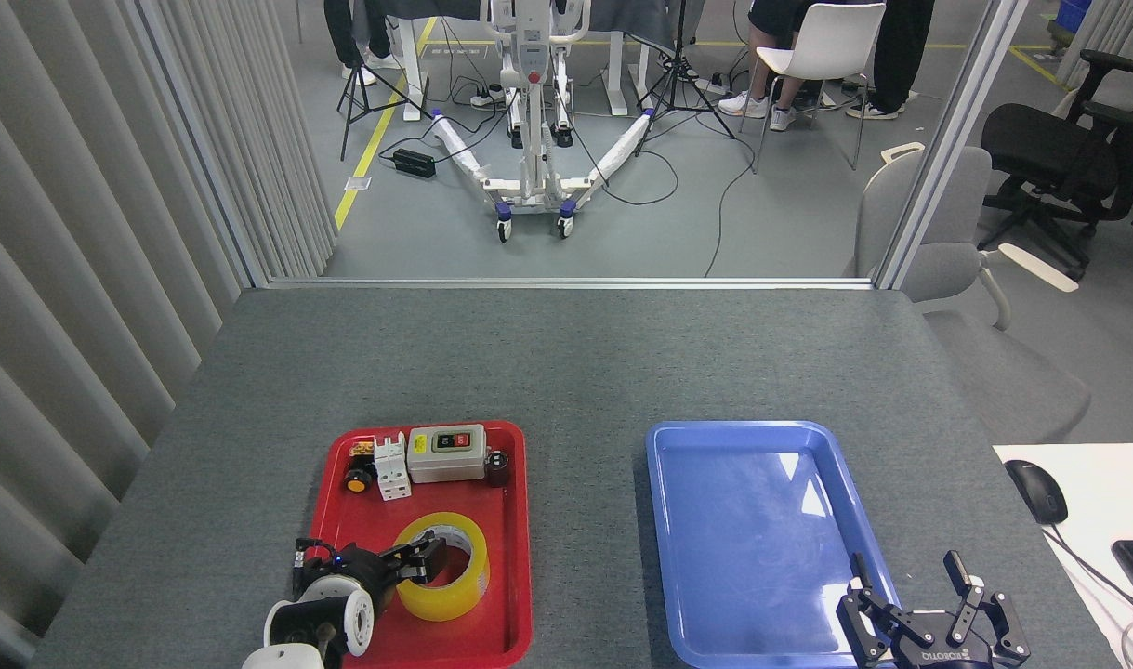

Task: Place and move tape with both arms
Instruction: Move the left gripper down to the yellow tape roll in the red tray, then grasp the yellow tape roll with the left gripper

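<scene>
Here, by label:
Tape: the roll of yellow packing tape (441, 565) lies flat in the near half of the red tray (520, 520), white core facing up.
Left gripper (415, 562): turned on its side at the roll's near-left rim, with one black finger over the core hole; whether it has clamped the wall cannot be told.
Right gripper (910, 604): fingers spread, holding nothing, at the near right corner of the blue tray (664, 446).
Step in hand: judged to be taking hold of the roll.
Doing it well: pinch the wall squarely, one finger inside and one outside, then lift straight up, clear of the tray lip and the switch box (447, 452).
Hidden: the outer finger and the contact point; both arms are cut off by the bottom edge.
</scene>
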`<move>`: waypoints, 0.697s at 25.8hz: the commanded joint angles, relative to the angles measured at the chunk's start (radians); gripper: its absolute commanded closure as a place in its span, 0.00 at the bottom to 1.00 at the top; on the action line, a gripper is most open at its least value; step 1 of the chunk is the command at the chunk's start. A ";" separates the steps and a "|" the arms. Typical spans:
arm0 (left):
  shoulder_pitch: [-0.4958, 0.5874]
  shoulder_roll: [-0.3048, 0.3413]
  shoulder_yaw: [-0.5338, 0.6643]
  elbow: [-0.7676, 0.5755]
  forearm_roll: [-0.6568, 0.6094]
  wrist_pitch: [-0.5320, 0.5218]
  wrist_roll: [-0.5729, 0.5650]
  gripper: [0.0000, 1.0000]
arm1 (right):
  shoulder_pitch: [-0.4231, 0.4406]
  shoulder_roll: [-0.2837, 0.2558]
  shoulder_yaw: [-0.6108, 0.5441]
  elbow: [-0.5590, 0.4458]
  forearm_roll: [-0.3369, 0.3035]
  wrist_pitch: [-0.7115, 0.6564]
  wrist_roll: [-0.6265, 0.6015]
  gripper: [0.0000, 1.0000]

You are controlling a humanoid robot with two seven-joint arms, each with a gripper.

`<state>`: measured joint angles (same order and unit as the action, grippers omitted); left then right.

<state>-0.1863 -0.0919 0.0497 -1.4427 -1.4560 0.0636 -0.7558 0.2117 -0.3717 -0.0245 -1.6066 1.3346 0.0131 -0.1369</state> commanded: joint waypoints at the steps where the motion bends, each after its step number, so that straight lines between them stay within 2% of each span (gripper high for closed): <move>1: -0.018 0.009 -0.004 0.042 -0.003 0.008 -0.002 0.00 | 0.000 0.002 0.000 0.000 0.000 0.004 0.000 0.01; 5: -0.021 0.034 -0.010 0.053 -0.001 0.007 -0.020 0.00 | 0.001 0.005 0.000 -0.001 0.002 0.007 0.000 0.01; 11: -0.081 0.037 -0.018 0.116 0.005 0.008 -0.191 0.00 | 0.001 0.004 0.000 -0.001 0.003 0.008 0.000 0.01; 18: -0.142 0.035 -0.024 0.180 0.003 0.008 -0.261 0.00 | 0.001 0.004 -0.002 -0.001 0.003 0.024 0.000 0.01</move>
<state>-0.2975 -0.0571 0.0298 -1.2992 -1.4518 0.0718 -0.9922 0.2134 -0.3675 -0.0248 -1.6076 1.3376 0.0324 -0.1420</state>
